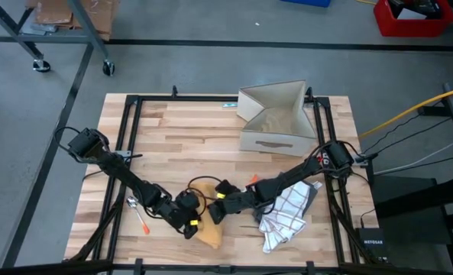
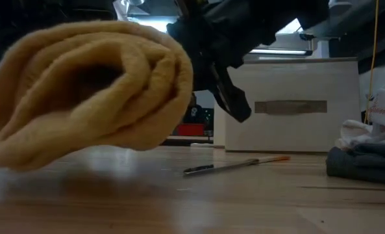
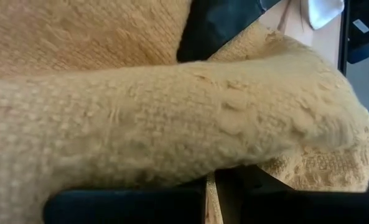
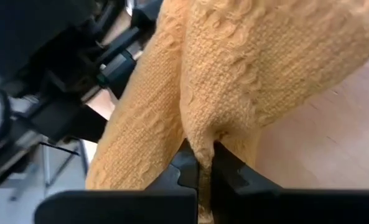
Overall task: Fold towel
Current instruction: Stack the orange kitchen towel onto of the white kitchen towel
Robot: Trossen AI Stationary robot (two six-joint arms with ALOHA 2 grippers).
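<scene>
A mustard-yellow knitted towel is bunched near the table's front edge, between my two grippers. In the low view the towel hangs as a rolled, folded bundle just above the wood. My left gripper is at its left side and my right gripper at its right side, both shut on the cloth. The towel fills the left wrist view and most of the right wrist view. My left gripper is shut on the towel's underside, slanting down from the table's left. The cloth bulges over the fingers and hides the place of contact. The bundle hangs lifted and slack. My right gripper pinches a gathered fold of the towel between its two fingers, several layers thick. It comes slanting down from the table's right. The cloth spreads away from the fingers in loose folds, lifted off the wood.
An open cardboard box stands at the back right. A white checkered cloth on a grey one lies at the front right. A spoon with an orange handle lies at the front left, and a thin orange-tipped tool behind the towel.
</scene>
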